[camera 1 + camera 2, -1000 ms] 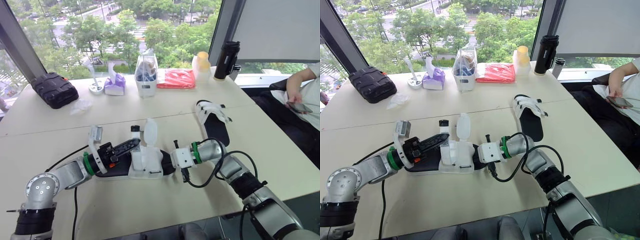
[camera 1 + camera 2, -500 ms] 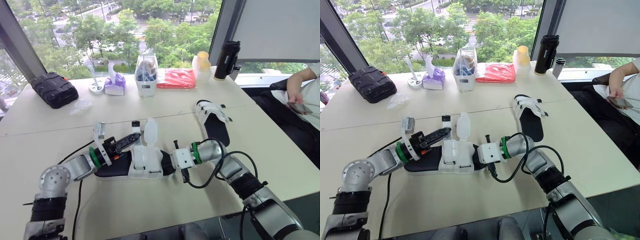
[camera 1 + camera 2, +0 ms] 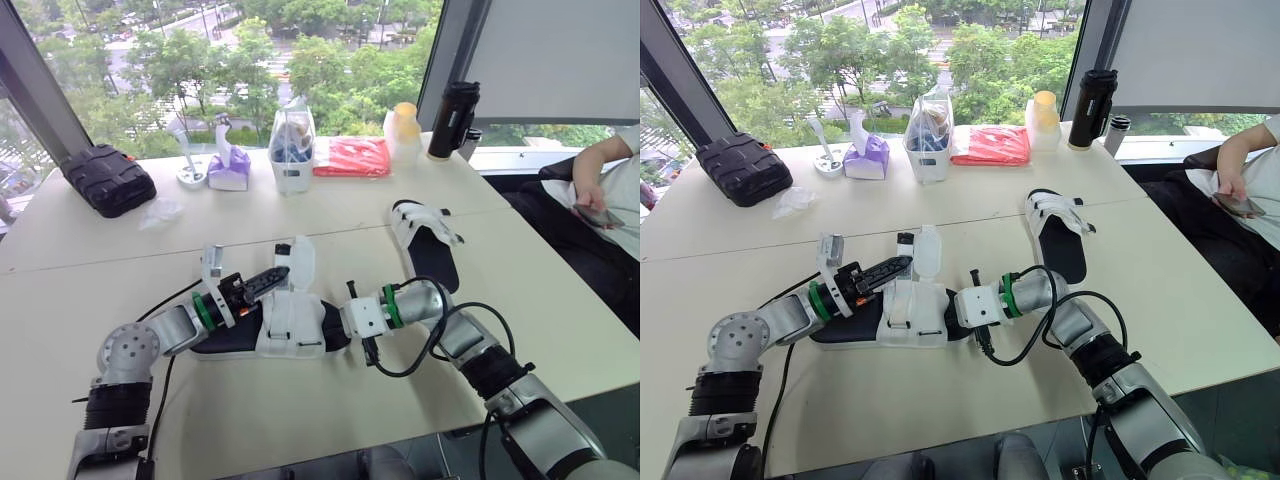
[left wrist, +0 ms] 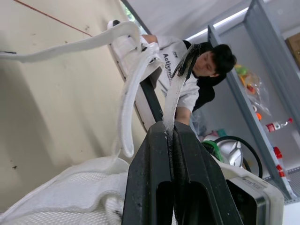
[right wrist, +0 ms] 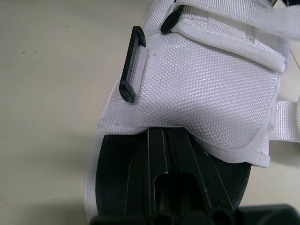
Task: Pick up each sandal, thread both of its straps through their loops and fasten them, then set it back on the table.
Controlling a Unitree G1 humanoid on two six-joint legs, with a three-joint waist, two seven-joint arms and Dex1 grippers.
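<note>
A sandal (image 3: 288, 325) with a white mesh upper and black sole lies on the table (image 3: 300, 420) in front of me. My left gripper (image 3: 277, 278) is shut on one of its white straps (image 4: 172, 91), holding it up over the upper next to the second strap (image 3: 302, 262), which stands upright. My right gripper (image 5: 166, 135) is shut on the black sole (image 5: 115, 180) at the sandal's end, just under the upper (image 5: 211, 89). A black loop (image 5: 132, 63) sits on the upper's side. The second sandal (image 3: 425, 238) lies further back to the right.
Along the far edge stand a black case (image 3: 108, 178), a purple tissue pack (image 3: 229, 168), a white container (image 3: 293, 150), a red package (image 3: 352, 157), a jar (image 3: 404, 130) and a black bottle (image 3: 452, 120). A person (image 3: 612, 190) sits at the right with a phone.
My left gripper has moved right, toward the sandal's upper, carrying the strap close to the upright second strap. The right gripper and the sandal have stayed put.
</note>
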